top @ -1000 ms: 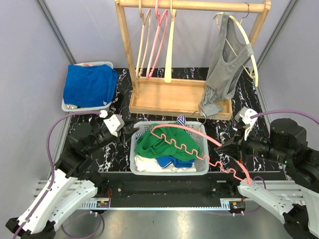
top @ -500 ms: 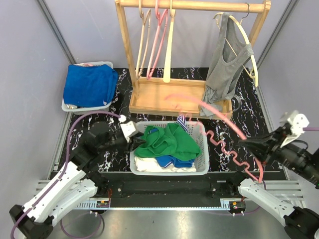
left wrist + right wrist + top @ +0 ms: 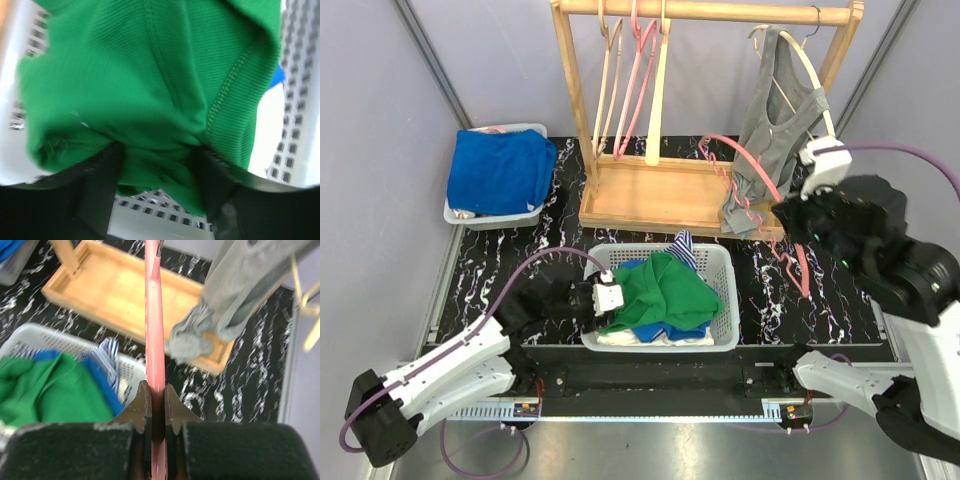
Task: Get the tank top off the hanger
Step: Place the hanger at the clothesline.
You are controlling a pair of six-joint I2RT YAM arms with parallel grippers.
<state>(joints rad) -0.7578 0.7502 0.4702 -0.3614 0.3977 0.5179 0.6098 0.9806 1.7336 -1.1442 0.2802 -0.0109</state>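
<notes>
The green tank top (image 3: 665, 290) lies bunched in the white basket (image 3: 725, 300), on top of other clothes, with no hanger in it. My left gripper (image 3: 605, 300) sits low at the basket's left rim. In the left wrist view it (image 3: 156, 150) stands open, and a fold of the green tank top (image 3: 150, 75) lies loose between the spread fingers. The bare pink hanger (image 3: 745, 157) is raised in front of the rack's right end. My right gripper (image 3: 785, 212) is shut on its bar. The right wrist view shows the gripper (image 3: 157, 390) pinching the pink hanger (image 3: 154, 315).
The wooden rack (image 3: 670, 190) stands behind the basket, with several empty hangers (image 3: 635, 80) on its rail. A grey tank top (image 3: 775, 130) hangs on a cream hanger at the rack's right end, close to the pink hanger. Far left, a tray holds blue cloth (image 3: 500, 170).
The right arm swung the pink hanger up and back toward the rack. The green top stayed in the basket. My left gripper dropped to the basket's left rim and its jaws widened.
</notes>
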